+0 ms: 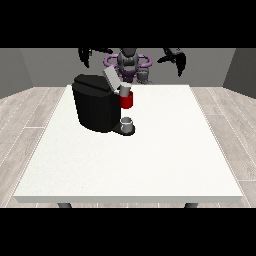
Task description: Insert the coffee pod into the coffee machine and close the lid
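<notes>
Nearest the camera, a large white table (135,165) is carrying a black box-shaped coffee machine (95,107) toward its far left, with a small grey cup (127,124) sitting on the drip base. A pale pod (125,90) seems to be resting in the red holder (127,101) beneath the raised grey lid (111,77). Both black hands are hovering high at the far edge, touching nothing: the hand at the view's left (86,54) and the hand at the view's right (175,57); I cannot tell how their fingers are lying. Risk, I judge: pressing the lid while the pod is sitting crooked, jamming it.
</notes>
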Robot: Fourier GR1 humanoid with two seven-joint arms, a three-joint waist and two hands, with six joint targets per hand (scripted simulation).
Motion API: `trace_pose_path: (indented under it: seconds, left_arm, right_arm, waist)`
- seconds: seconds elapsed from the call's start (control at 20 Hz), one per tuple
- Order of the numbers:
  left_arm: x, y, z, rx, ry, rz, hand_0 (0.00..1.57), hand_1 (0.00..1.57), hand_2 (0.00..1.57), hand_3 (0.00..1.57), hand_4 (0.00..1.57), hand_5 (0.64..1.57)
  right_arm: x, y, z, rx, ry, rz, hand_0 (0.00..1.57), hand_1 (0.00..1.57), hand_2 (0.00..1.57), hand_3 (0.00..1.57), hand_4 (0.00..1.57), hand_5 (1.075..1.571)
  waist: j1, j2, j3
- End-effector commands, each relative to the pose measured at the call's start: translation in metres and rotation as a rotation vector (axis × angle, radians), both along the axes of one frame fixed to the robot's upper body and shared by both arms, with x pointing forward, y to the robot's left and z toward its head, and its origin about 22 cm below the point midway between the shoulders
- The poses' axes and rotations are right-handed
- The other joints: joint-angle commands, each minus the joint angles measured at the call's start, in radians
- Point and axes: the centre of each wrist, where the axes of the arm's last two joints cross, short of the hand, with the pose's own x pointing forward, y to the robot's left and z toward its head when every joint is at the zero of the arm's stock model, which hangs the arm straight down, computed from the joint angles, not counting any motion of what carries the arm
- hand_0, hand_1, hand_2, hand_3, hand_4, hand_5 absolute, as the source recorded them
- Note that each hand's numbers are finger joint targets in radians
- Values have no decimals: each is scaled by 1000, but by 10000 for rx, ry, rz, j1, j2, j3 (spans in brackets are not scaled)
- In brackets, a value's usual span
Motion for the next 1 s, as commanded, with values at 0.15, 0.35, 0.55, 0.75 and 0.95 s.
trace_pose_path:
  seconds: [0.15,0.35,0.55,0.75,0.95]
  left_arm:
    - [-1,-5,36,-50,-1008,-100,0,0,0,0,265,1571]
    - [-20,2,37,-2,-963,-49,0,0,0,0,349,1571]
    - [-24,18,48,-17,-1425,416,0,0,0,0,360,1571]
    - [-28,22,49,3,-1288,686,0,0,0,0,381,1571]
    - [-35,38,43,311,-1610,1090,0,0,0,0,309,1571]
  right_arm:
    - [17,-12,3,544,-29,-339,0,0,0,0,168,1571]
    - [27,15,7,262,71,-49,0,0,0,0,0,1571]
    - [32,20,8,209,-89,689,0,0,0,0,0,1571]
    - [41,55,24,175,-263,1240,0,0,0,0,0,1571]
    - [40,64,19,-19,-270,1735,0,0,0,0,0,1571]
  waist:
    - [296,1065,3]
    - [286,967,1]
    - [-59,1562,1]
    - [-345,1629,-1]
    - [-620,1867,-2]
